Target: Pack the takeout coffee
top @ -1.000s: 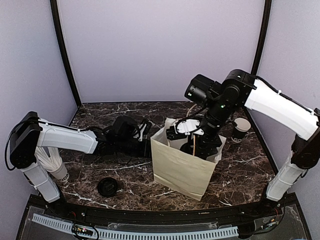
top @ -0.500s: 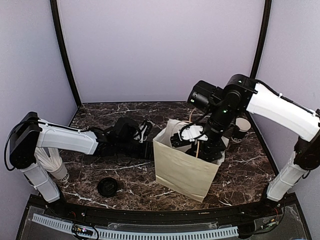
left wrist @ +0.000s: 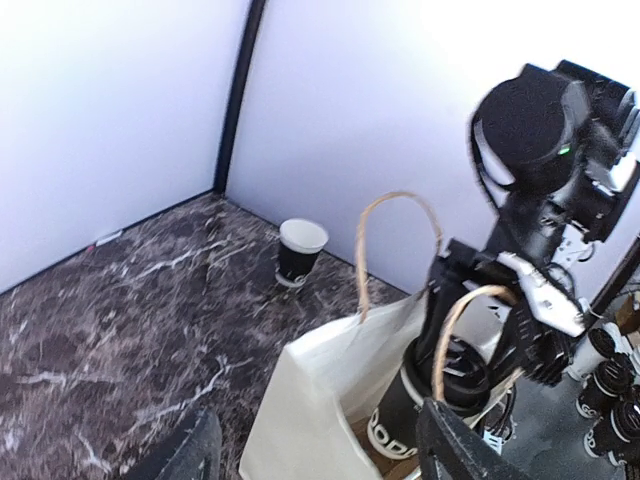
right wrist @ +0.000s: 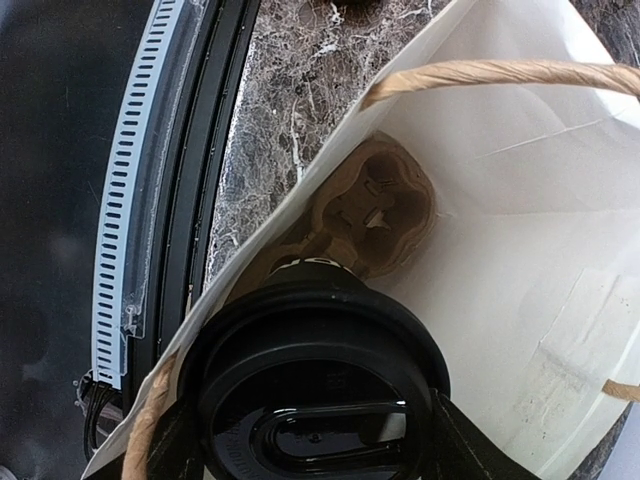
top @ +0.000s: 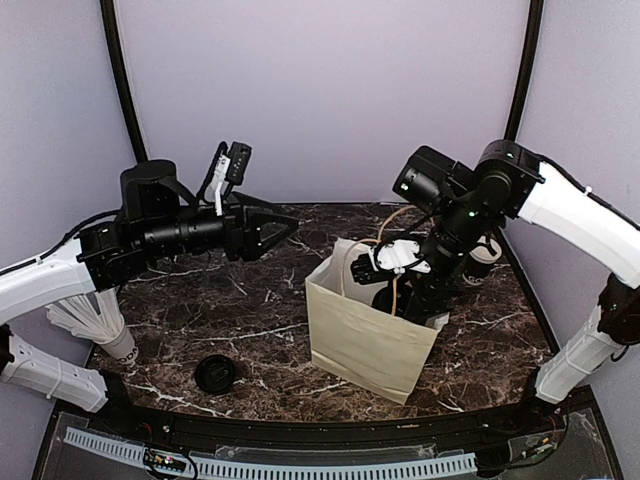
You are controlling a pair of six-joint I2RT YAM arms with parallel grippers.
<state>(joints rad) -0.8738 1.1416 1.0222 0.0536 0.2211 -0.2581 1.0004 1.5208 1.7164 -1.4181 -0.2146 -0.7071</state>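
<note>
Right gripper [right wrist: 312,445] is clasping the takeout coffee [right wrist: 315,385] by its sides, jaws standing fairly wide around the cup. Contact appears firm, though the lid is hiding the pads. The cup is hanging inside the mouth of the white paper bag [top: 360,340], above a brown pulp carrier [right wrist: 378,205]. Left gripper [top: 272,226] is hovering high over the table [top: 250,320], jaws standing apart, holding nothing

Soft, even light fills the top view. The left wrist view blows out white at upper right; the takeout coffee [right wrist: 315,400] glints on its lid.
</note>
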